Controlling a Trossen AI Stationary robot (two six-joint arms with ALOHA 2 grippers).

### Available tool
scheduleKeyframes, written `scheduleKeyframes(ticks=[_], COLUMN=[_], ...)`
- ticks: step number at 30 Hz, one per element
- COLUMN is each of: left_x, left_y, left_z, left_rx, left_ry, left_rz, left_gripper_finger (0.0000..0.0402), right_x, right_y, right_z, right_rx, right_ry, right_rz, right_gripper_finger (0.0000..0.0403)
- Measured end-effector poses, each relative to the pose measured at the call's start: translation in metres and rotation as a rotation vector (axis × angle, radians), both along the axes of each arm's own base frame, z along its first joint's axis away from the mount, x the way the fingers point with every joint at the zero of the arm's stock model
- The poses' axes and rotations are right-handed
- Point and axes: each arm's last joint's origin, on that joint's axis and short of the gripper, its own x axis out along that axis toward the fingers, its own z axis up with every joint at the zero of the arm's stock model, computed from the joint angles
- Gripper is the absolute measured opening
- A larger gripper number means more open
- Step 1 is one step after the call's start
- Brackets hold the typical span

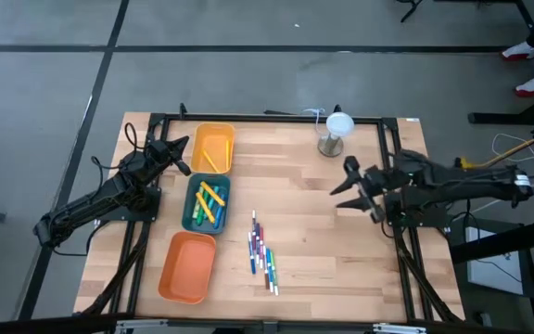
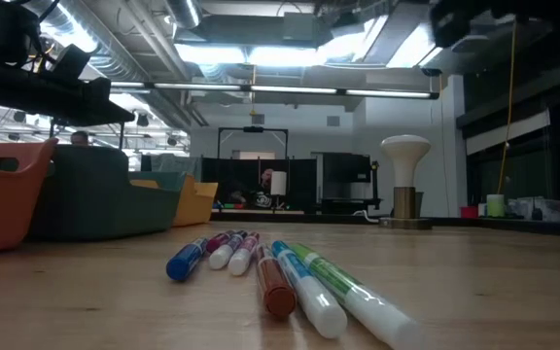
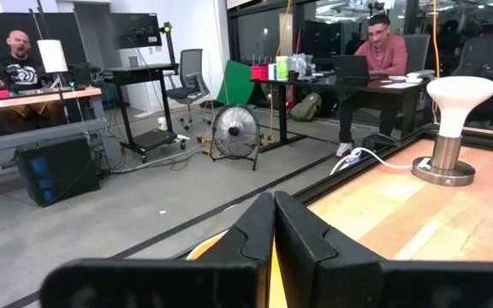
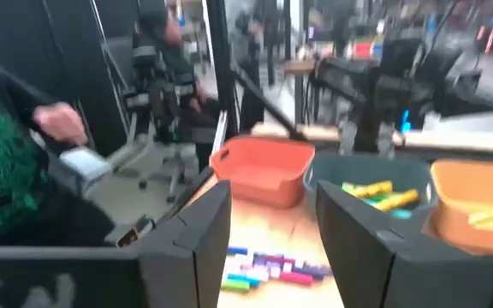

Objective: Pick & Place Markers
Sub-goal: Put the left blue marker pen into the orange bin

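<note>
Markers (image 1: pixel 261 252) mostly lie loose on the table; some fill my teal tray (image 1: pixel 193 219) and yellow tray (image 1: pixel 222 134). My left gripper (image 1: pixel 180 148) is pressed together, right gripper (image 1: pixel 345 179) spread, empty.

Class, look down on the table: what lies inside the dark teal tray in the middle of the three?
The teal tray holds a loose heap of yellow, green and blue markers, crossing one another. Whatever sits beneath that heap on the tray floor is covered and cannot be seen.

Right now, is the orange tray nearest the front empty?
Yes, the high view shows the orange tray holding nothing, while markers lie on the table beside it.
</note>
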Motion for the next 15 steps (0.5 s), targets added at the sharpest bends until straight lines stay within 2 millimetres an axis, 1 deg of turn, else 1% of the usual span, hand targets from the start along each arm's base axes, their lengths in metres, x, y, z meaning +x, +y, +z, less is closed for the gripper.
scheduleKeyframes(ticks=[5, 7, 11, 15], left_x=[0.0, 0.0, 0.0, 0.0], left_y=[0.0, 0.0, 0.0, 0.0], left_z=[0.0, 0.0, 0.0, 0.0], left_rx=[0.0, 0.0, 0.0, 0.0], left_ry=[0.0, 0.0, 0.0, 0.0], left_rz=[0.001, 0.001, 0.001, 0.001], left_gripper_finger=[0.001, 0.0008, 0.0007, 0.0006], right_x=[-0.019, -0.024, -0.031, -0.037], right_y=[0.001, 0.001, -0.001, -0.001], right_z=[-0.025, -0.037, -0.06, -0.073], right_rx=[-0.009, -0.019, -0.015, -0.038], right_ry=[-0.144, -0.184, -0.235, -0.296], right_rz=[-0.002, -0.01, -0.08, -0.085], right_gripper_finger=[0.017, 0.017, 0.017, 0.017])
